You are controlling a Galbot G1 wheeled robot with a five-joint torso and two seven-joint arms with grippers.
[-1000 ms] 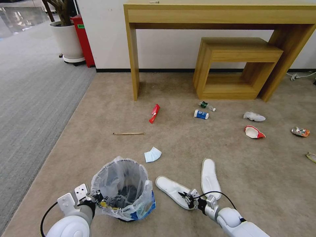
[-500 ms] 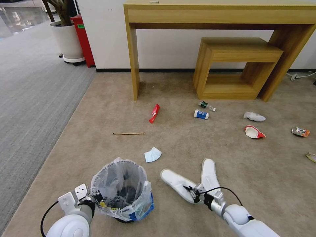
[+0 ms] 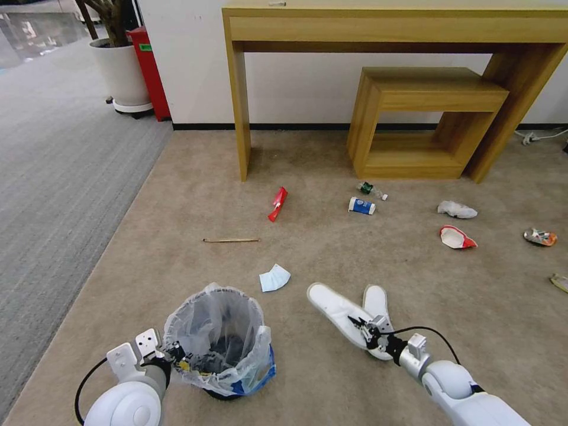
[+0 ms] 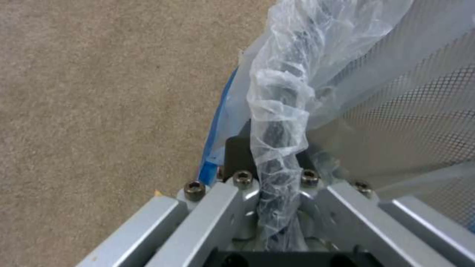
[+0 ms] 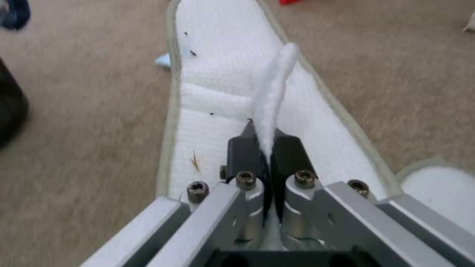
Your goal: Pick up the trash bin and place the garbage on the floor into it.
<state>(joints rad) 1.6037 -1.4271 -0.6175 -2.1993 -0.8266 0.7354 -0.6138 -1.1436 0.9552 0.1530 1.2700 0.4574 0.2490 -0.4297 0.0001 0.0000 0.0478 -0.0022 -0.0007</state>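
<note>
Bin: your left tool (image 3: 176,355) is clamped on the near rim of the bin (image 3: 218,337), pinching bag (image 4: 277,111) and rim together; the bin sits upright, mouth up, on the floor (image 3: 195,195).
Bin contents: through the bag you see only dark mesh wall; whether any litter lies inside cannot be told.
Slipper, held: your right tool (image 3: 362,327) is shut on a white fold of the slipper (image 3: 334,307), pinched between the black fingers (image 5: 242,152).
Slipper axis: its long axis runs from the tool up and to your left, toward the mask (image 3: 274,277); its near end overlaps the second slipper (image 3: 376,302).
Other litter: the stick (image 3: 231,240) lies crosswise; the wrapper (image 3: 277,204) points toward the table (image 3: 390,26); a blue-white cup (image 3: 361,206) lies on its side near a tiny bottle (image 3: 371,190); tissue (image 3: 456,209), paper cup (image 3: 456,237) and can (image 3: 539,236) lie to your right.
Open room: bare floor separates bin and slippers; the grey carpet (image 3: 53,177) edge runs along your left.
</note>
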